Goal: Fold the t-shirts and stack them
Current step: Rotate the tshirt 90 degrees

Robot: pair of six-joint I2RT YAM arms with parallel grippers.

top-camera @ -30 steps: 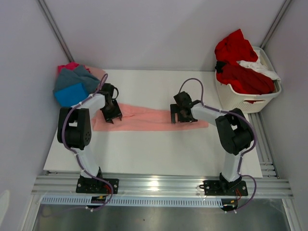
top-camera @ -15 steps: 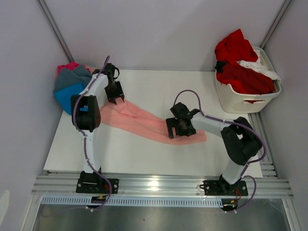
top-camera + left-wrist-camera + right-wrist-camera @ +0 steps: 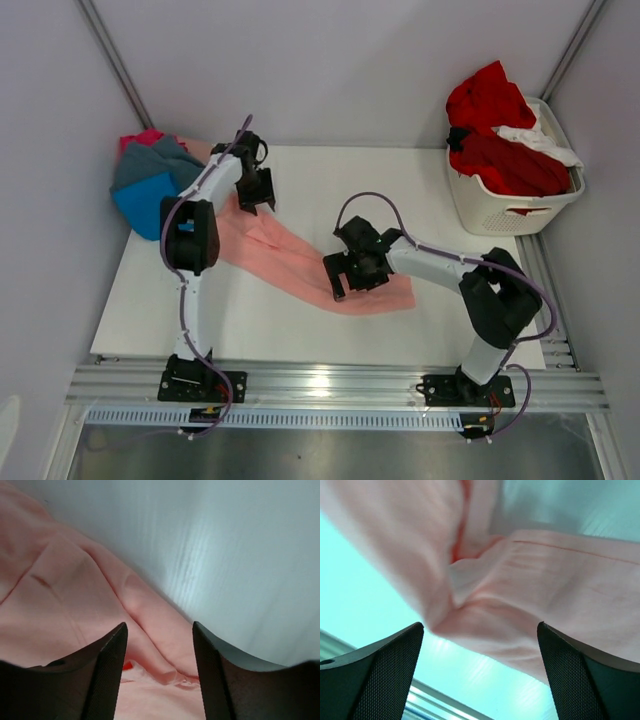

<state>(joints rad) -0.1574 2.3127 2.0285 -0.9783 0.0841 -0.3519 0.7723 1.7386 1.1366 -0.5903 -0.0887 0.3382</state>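
Note:
The salmon-pink t-shirt point(image 3: 290, 255) lies as a long folded strip, slanting across the white table from back left to front right. My left gripper point(image 3: 257, 195) is at the strip's back-left end. In the left wrist view its jaws point(image 3: 160, 625) stand apart over creased pink cloth point(image 3: 65, 590), pinching nothing that I can see. My right gripper point(image 3: 345, 278) is over the strip's front-right part. It is wide open point(image 3: 480, 625), and the shirt's edge point(image 3: 560, 580) lies just beyond the fingertips.
A pile of t-shirts point(image 3: 150, 175) in blue, grey and magenta sits at the table's back-left corner. At the back right, a white slatted basket point(image 3: 510, 210) holds red shirts point(image 3: 495, 130) and a white one point(image 3: 535, 140). Walls enclose the table point(image 3: 330, 180).
The left gripper went toward the back and right, and the right gripper came left and nearer. The shirt swung with them, from lying straight across to a diagonal.

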